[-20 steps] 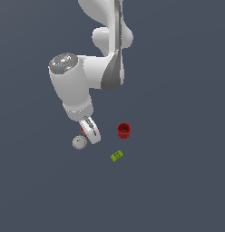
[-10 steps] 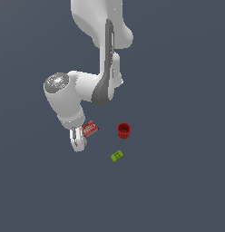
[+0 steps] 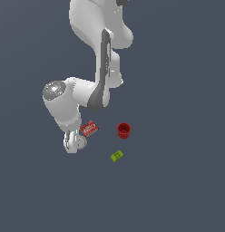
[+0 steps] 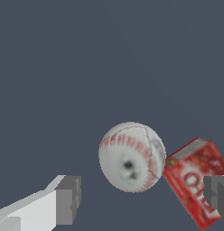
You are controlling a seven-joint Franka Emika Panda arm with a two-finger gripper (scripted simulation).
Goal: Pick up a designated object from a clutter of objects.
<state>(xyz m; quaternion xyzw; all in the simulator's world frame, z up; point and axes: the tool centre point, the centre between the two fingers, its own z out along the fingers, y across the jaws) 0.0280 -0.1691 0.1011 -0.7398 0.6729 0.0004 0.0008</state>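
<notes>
Ball (image 4: 132, 156) on the worktop (image 3: 178, 181), sitting between the spread fingers of the hand (image 3: 72, 144), which is open and grips nothing. It lies nearer one finger (image 4: 215, 194), touching or nearly touching the red box (image 4: 195, 180) on the other side. White letters on the box, too blurred to read. Cup (image 3: 124, 130) and green block (image 3: 116, 156) lie well apart.

The exterior view looks down from high and far, taking in the whole arm (image 3: 94, 81) with the cup (image 3: 124, 130) and block (image 3: 116, 156) small below it. The wrist view sits close, looking past the fingers (image 4: 64, 198). Both share the ball (image 4: 131, 157) and, beside it, the box (image 4: 195, 180).
</notes>
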